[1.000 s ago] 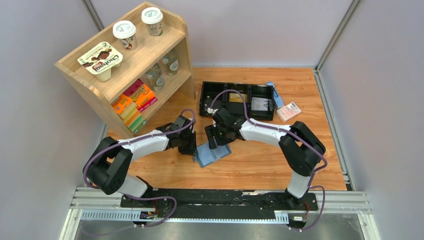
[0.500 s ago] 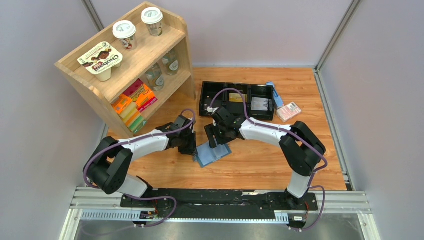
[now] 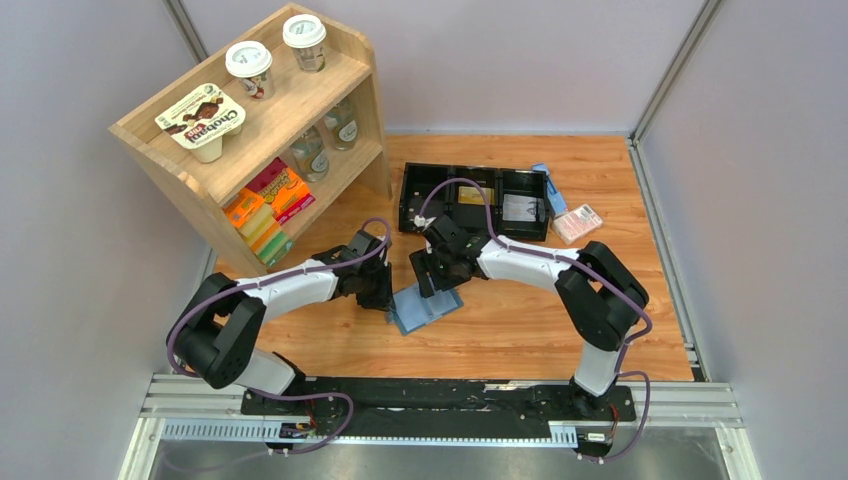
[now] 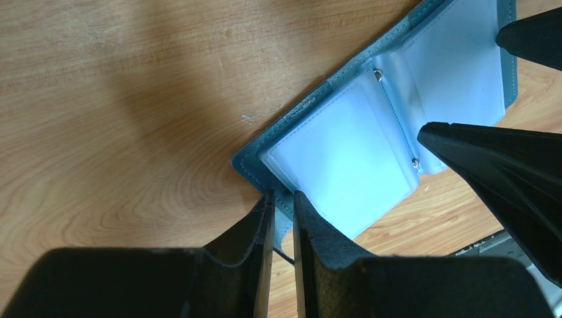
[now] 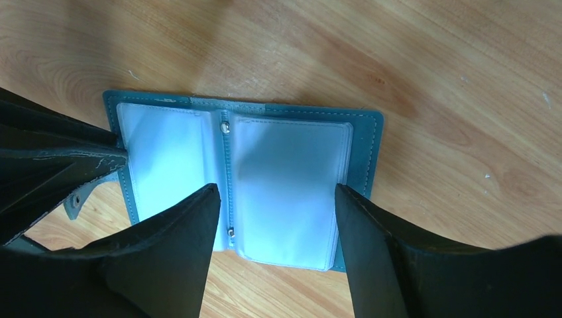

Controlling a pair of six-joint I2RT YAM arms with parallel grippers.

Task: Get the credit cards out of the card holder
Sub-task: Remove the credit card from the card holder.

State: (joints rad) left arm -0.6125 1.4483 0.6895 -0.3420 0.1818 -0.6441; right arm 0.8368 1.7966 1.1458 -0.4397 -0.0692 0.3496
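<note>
Currently: card holder (image 3: 424, 306) open flat on bench (image 3: 520, 320), extraction step in hand.
Left end effector (image 4: 281, 212) pinches its corner; right end effector (image 5: 275, 199) spread over one sleeve; next, probably catch a card edge.

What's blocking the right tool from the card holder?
Nothing visible. The right tool hangs open over the open card holder, straddling one clear sleeve. The left tool pinches the holder's edge, off that sleeve.

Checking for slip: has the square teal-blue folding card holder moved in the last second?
No: the card holder sits unchanged in front of the long black plastic tray.
</note>
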